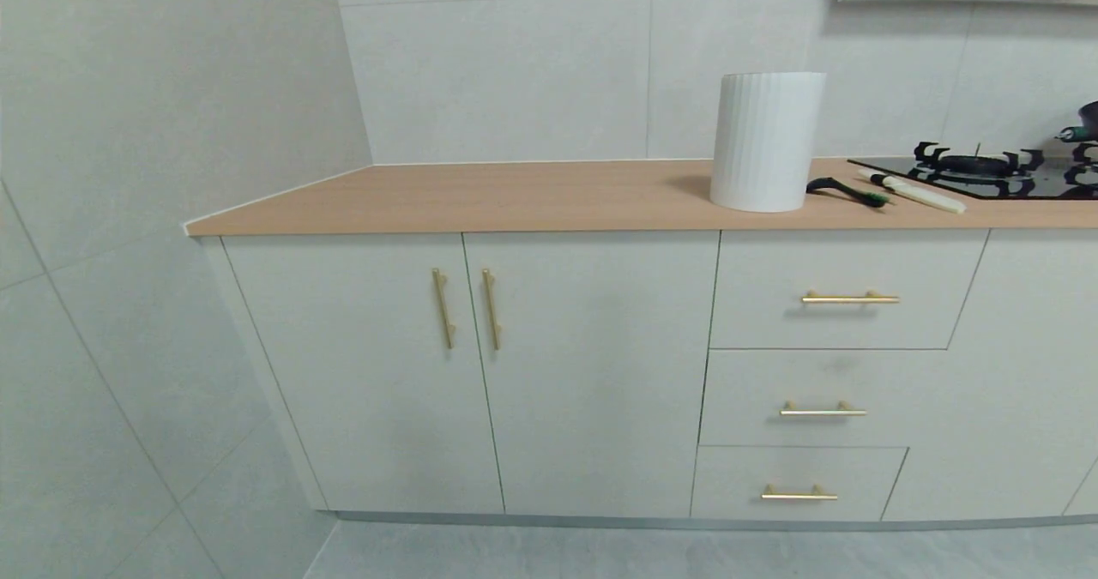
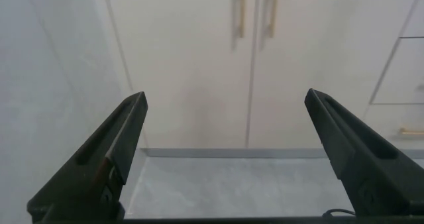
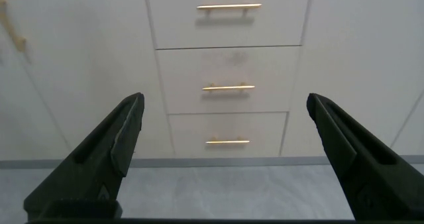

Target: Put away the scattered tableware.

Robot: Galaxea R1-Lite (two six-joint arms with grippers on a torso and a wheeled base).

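On the wooden counter (image 1: pixel 515 197) stands a tall white ribbed holder (image 1: pixel 766 141). Just to its right lie a black-handled utensil (image 1: pixel 845 190) and a pale cream utensil with a green and black end (image 1: pixel 913 192). My left gripper (image 2: pixel 225 111) hangs low with its fingers wide apart and nothing between them, facing the double cabinet doors (image 2: pixel 255 65). My right gripper (image 3: pixel 225 108) is open and holds nothing, facing the stack of three drawers (image 3: pixel 228 85).
A black gas hob (image 1: pixel 986 171) sits at the counter's right end. Below the counter are two doors with gold handles (image 1: pixel 467 309) and three drawers (image 1: pixel 823 339). A tiled wall closes the left side. Grey floor (image 1: pixel 686 553) lies in front.
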